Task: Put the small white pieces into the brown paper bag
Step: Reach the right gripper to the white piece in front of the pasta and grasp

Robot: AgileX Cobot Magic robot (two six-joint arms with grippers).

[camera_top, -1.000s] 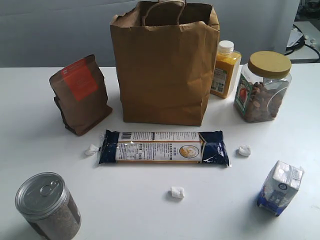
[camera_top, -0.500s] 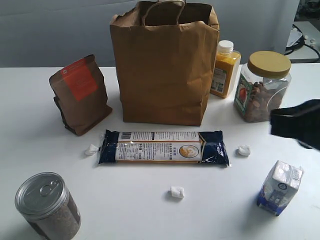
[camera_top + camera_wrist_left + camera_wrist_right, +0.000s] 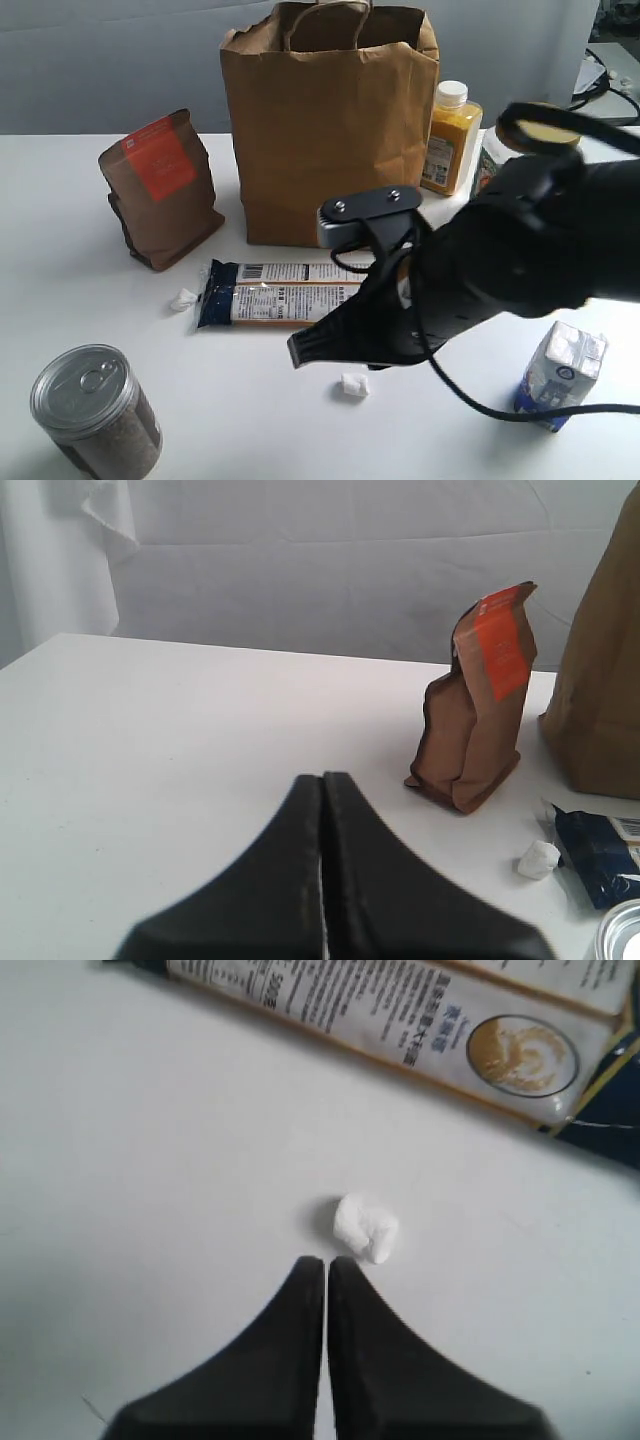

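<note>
The tall brown paper bag [image 3: 330,130] stands open at the back middle of the table; its edge [image 3: 605,660] also shows in the left wrist view. One small white piece [image 3: 183,299] [image 3: 538,859] lies left of the blue packet. A second white piece [image 3: 353,386] [image 3: 366,1228] lies in front of the packet, just ahead of my right gripper [image 3: 300,352] [image 3: 326,1260], which hangs shut and holds nothing. The third piece is hidden behind the right arm. My left gripper [image 3: 322,777] is shut and empty over bare table, out of the exterior view.
A brown pouch with an orange label [image 3: 160,190] [image 3: 478,700] stands left of the bag. A long blue packet [image 3: 270,290] [image 3: 420,1030] lies in front of it. There is a tin can [image 3: 95,410] front left, a yellow bottle [image 3: 450,135], a jar lid [image 3: 540,125] and a blue carton [image 3: 562,375] on the right.
The right arm has swept in from the right edge to the table's middle, now covering the jar and the right-hand white piece. No object has moved.
</note>
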